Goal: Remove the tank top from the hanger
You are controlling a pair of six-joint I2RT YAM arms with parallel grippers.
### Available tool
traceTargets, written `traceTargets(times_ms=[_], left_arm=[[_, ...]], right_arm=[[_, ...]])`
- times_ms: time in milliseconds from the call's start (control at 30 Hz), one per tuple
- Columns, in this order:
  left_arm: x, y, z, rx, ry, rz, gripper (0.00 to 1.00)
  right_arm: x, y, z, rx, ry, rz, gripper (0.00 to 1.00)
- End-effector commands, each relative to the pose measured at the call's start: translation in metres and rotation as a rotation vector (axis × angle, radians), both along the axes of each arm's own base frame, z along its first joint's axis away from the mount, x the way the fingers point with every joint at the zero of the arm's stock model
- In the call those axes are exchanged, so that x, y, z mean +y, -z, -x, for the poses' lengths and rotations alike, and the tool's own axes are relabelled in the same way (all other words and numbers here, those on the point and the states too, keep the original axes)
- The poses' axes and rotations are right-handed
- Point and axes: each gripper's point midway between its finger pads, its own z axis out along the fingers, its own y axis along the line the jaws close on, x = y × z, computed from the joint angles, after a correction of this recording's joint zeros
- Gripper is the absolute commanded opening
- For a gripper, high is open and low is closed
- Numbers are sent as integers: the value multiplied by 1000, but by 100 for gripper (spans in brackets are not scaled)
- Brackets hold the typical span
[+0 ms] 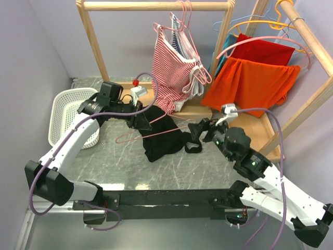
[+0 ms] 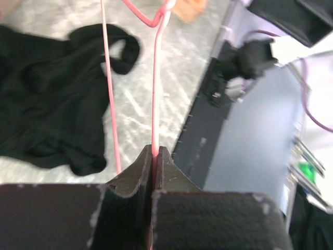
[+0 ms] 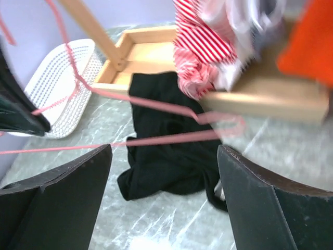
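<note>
Taking the top view as a clock face with 12 at the far side, a white basket (image 1: 70,117) sits at 9 o'clock on the marble-patterned table (image 1: 171,174).

Just to its right, the left gripper (image 1: 140,121) reaches in toward the centre. In the left wrist view its jaws are pressed together, pinching the thin wire of a pink hanger (image 2: 154,104). The hanger's frame stretches from about 8 o'clock toward 2 o'clock, above the table.

The black tank top (image 1: 164,141) lies crumpled on the table at the centre, directly under that wire. In the left wrist view it is spread flat on the marble at the hanger's 9 o'clock, one strap loop crossing beneath a wire. Whether any strap hooks the hanger cannot be told.

At the tank top's 3 o'clock, the right gripper (image 1: 196,134) faces it with its fingers (image 3: 57,192) spread wide, holding nothing; the garment and the hanger show between them.

At 12 o'clock a red-striped garment (image 1: 174,67) hangs from a wooden rack (image 1: 156,6), and at 2 o'clock an orange garment (image 1: 250,83) hangs from another rail.
</note>
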Motion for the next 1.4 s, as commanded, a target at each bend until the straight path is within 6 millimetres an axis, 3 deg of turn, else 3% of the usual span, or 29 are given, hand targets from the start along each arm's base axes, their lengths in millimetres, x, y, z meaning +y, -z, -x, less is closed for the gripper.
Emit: traceTargets(times_ms=[0, 67, 300, 633, 733, 767, 933, 967, 1067, 1200, 1367], left_arm=[[-16, -28, 20, -47, 206, 162, 1], [-18, -27, 21, -37, 244, 172, 1], [-19, -21, 26, -2, 305, 185, 1], [-21, -26, 35, 11, 406, 243, 1], [-21, -24, 35, 21, 419, 246, 1], [-21, -24, 35, 24, 422, 251, 1], [-23, -14, 26, 39, 385, 215, 1], [-22, -10, 21, 33, 361, 190, 1], [-25, -4, 7, 27, 297, 157, 4], [-21, 16, -32, 34, 92, 43, 4], [-9, 24, -69, 25, -127, -37, 6]], right_arm=[[25, -25, -6, -103, -194, 126, 89], [34, -35, -9, -138, -244, 139, 89], [53, -22, -12, -110, -434, 222, 89], [46, -6, -7, -68, -521, 286, 86], [47, 0, -9, -63, -550, 308, 77], [48, 1, -9, -58, -566, 305, 67], [51, 1, -7, -53, -599, 305, 42], [51, 0, -5, -54, -608, 303, 27], [51, -1, -2, -51, -617, 301, 1], [47, 5, 4, -29, -624, 305, 0], [43, 3, 10, -25, -612, 290, 0]])
